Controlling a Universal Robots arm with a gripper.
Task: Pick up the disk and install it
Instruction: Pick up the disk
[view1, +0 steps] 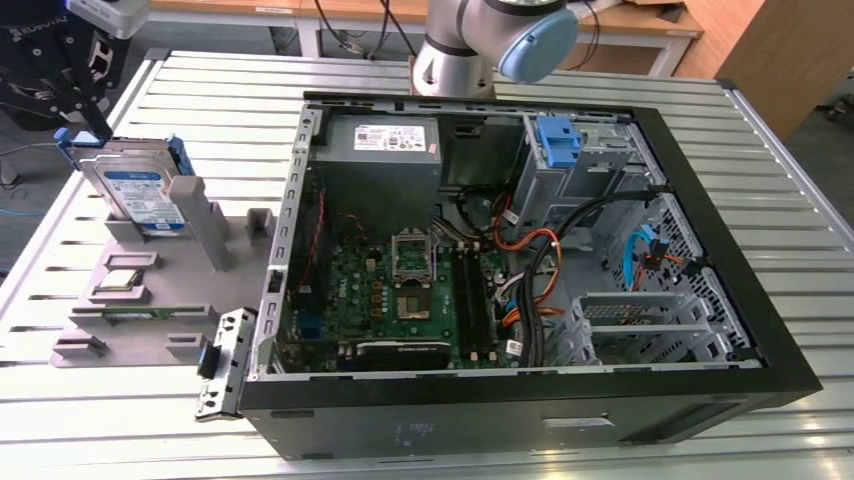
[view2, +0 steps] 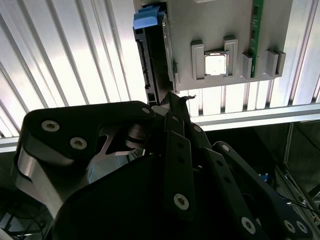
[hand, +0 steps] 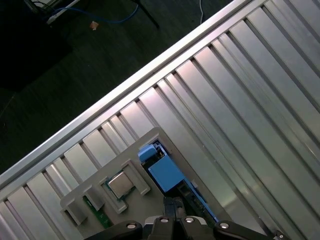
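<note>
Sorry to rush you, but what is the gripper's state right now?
Gripper: right at the end of the disk, which stands in the grey holder; it is closed, but whether it is gripping anything cannot be told.

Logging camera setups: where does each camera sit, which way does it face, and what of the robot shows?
Exterior view: off the arm, raised, looking down on the table, computer case and grey holder; arm and pincer show.
Second wrist view: on the arm, looking past the pincer's black links at the disk's edge.
First wrist view: on the arm, looking down on the table; pincer's tip shows.
Shared: all three show the disk in the grey holder.
</note>
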